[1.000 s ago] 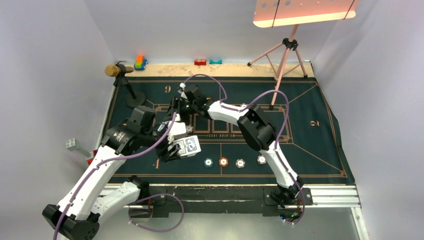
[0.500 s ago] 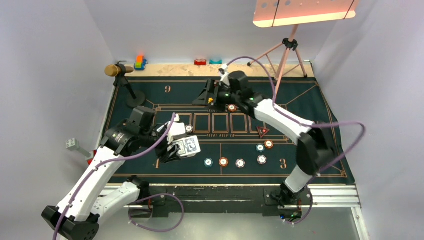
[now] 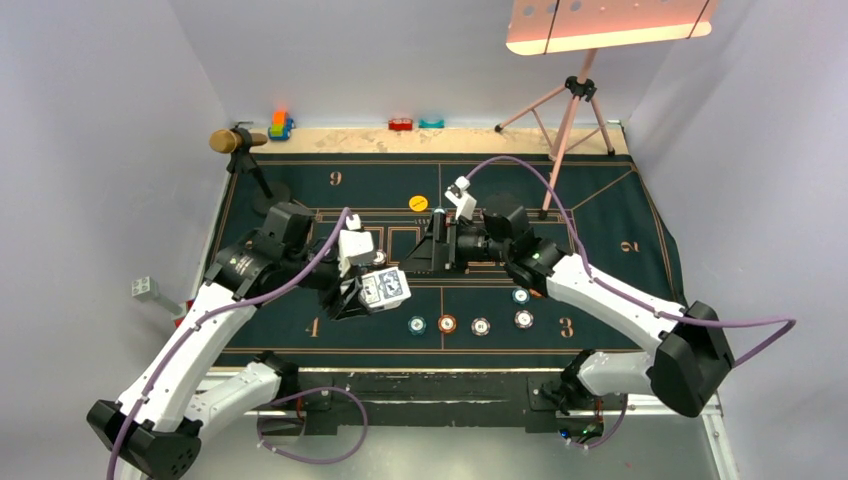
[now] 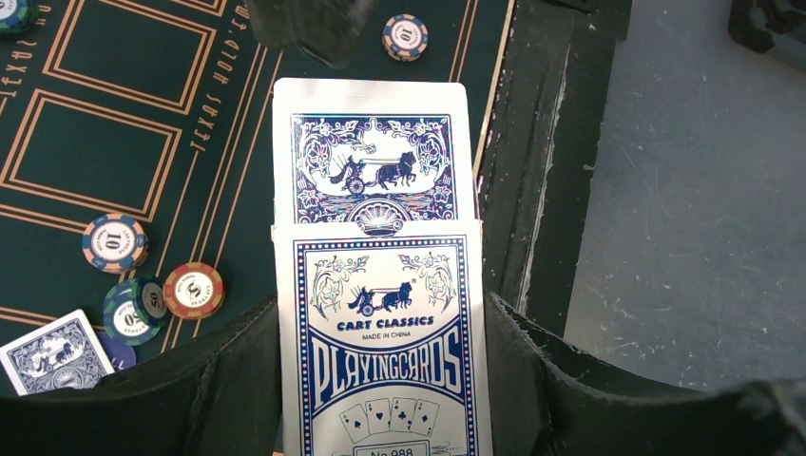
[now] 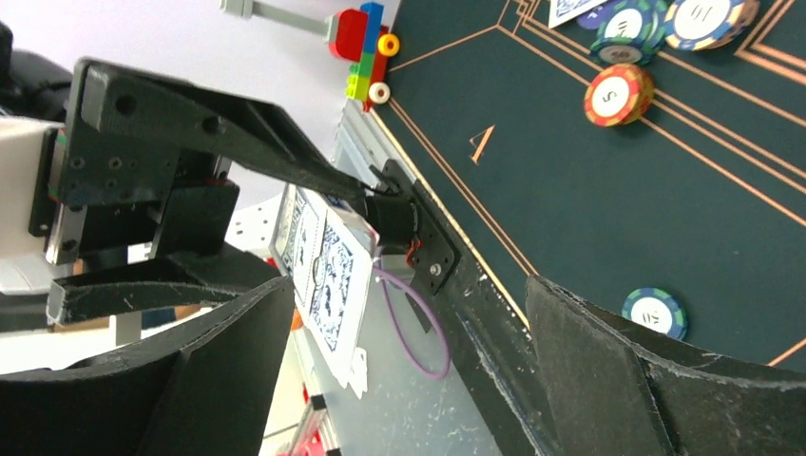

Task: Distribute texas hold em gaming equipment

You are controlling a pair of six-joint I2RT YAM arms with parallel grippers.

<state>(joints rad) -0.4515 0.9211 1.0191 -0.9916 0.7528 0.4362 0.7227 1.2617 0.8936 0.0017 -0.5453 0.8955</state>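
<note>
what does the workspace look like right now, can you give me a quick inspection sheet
surface: dark green mat, gold lines
job's things: card box with a card sticking out of its top; chips in a row on the mat; yellow disc
clutter: small toys at the far edge
grippers: left gripper shut on the card box; right gripper open, empty
cables: purple cables arching off both arms
surroundings: pink tripod, plain walls

Lab booth: plain walls (image 3: 110,110), tripod (image 3: 574,98), poker mat (image 3: 620,290)

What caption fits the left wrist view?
Left claw shut on a playing-card box, cards protruding, above the green mat's edge.
</note>
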